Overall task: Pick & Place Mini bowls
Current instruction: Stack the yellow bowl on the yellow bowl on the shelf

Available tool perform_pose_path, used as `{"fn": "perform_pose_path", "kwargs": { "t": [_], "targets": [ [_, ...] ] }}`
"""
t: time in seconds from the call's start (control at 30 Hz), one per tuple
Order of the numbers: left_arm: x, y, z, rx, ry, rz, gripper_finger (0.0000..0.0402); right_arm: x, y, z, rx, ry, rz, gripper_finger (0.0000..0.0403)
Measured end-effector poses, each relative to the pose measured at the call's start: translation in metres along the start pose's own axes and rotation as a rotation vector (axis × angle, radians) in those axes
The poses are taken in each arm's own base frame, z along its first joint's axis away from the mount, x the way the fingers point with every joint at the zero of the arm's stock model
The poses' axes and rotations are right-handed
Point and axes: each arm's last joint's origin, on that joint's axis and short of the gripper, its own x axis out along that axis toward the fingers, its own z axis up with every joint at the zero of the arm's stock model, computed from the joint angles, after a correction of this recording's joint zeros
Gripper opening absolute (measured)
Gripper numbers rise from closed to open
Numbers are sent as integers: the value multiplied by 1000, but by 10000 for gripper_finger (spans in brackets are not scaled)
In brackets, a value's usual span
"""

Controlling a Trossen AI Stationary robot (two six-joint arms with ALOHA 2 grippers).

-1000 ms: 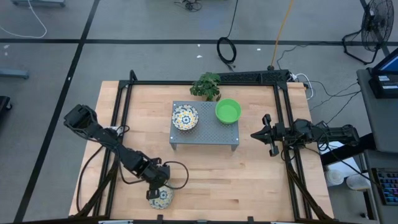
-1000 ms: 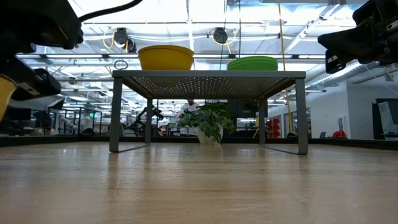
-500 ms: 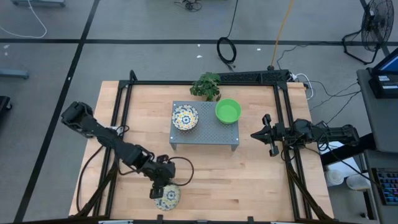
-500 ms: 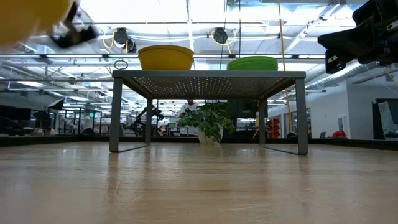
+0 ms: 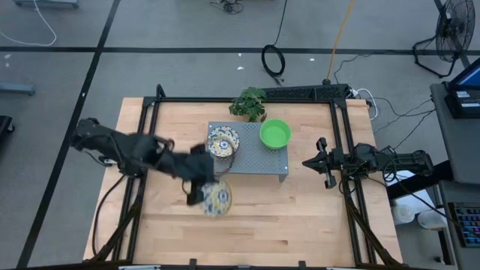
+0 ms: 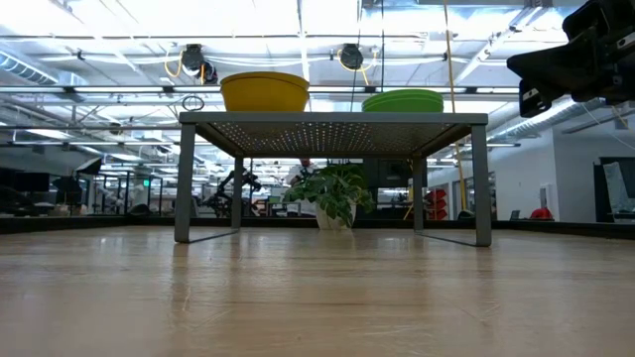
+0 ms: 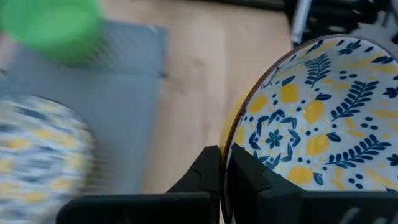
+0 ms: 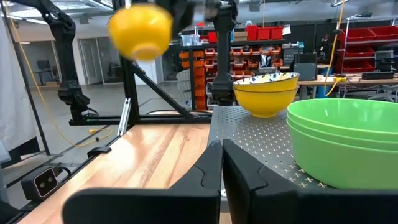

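On the table (image 5: 300, 210), the metal shelf (image 5: 259, 161) sits toward the back, centre. Two bowl stacks on top: patterned bowls (image 5: 223, 141) left, plain bowls (image 5: 275, 133) right. Potted plant (image 5: 250, 103) just behind the shelf. Left gripper (image 5: 201, 189) holds a patterned bowl (image 5: 216, 199) above the table, just before the shelf's left end. Right gripper (image 5: 324, 163) sits at the right edge.

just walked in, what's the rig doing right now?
The left gripper is shut on the rim of a floral mini bowl, carrying it above the table near the front left corner of the grey perforated stand. On the stand sit another floral bowl and stacked green bowls, with a potted plant behind. The right gripper waits shut at the table's right side.
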Motion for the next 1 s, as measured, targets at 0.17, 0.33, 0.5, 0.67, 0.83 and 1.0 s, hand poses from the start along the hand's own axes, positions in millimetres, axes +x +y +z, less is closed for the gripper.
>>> {"fn": "perform_pose_path", "kwargs": {
  "t": [0.17,0.33,0.5,0.67,0.83,1.0],
  "targets": [
    [-33,35,31,-5,-69,84,11,0,0,0,0,1,0,0],
    [-47,73,44,-41,-79,124,11,0,0,0,0,0,0,0],
    [-48,112,46,-103,-48,195,11,0,0,0,0,1,0,0],
    [-43,144,48,-170,-41,272,11,0,0,0,0,1,0,0],
    [-31,165,44,-257,38,306,11,0,0,0,0,1,0,0],
    [-10,184,39,-354,134,377,11,0,0,0,0,4,0,0]
  ]
}}
